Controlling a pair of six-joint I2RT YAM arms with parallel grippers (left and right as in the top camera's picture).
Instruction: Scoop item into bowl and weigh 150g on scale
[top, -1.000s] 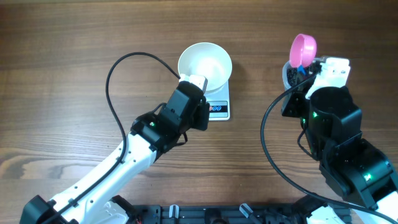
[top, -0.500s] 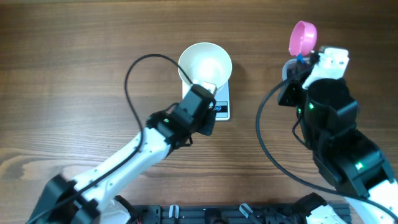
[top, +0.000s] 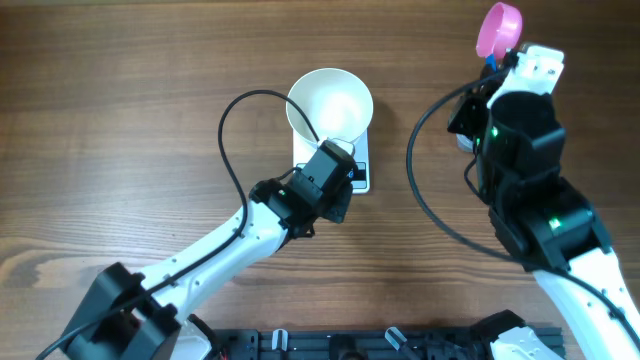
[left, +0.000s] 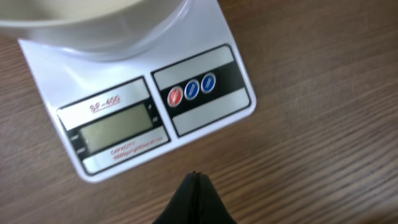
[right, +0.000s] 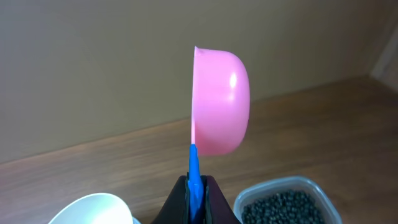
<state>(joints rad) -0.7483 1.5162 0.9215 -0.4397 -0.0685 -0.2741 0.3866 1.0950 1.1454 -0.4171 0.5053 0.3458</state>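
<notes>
Two arms reach over the wooden surface (top: 120, 100), one at each side. The left jaws are pressed shut and hold nothing; their dark fingertips (left: 189, 194) come to a point just on the near side of the scale (left: 143, 118), apart from its edge and roughly in line with the gap between its grey display (left: 115, 129) and its three round buttons (left: 191, 90), one red and two blue. No digits can be read on the display. The bowl (top: 330, 103) sits on the far part of the scale, its white rim overhanging the platform, and from above its inside shows plain white.

The right jaws are clamped narrowly on the blue handle (right: 194, 167) of the pink scoop (right: 217, 102). The handle runs straight out from between them and the cup stands at its far end, turned on edge so that its open face points left. From the wrist camera only the cup's rounded back and rim line show, so its contents cannot be told. From above, the scoop is at the far right of the scene, well apart from the bowl.

The item (right: 283, 205), a mass of tiny black beads, lies in the clear tub (right: 245, 198), which sits below and to the right of the right jaws, with the scoop raised clear of it.
</notes>
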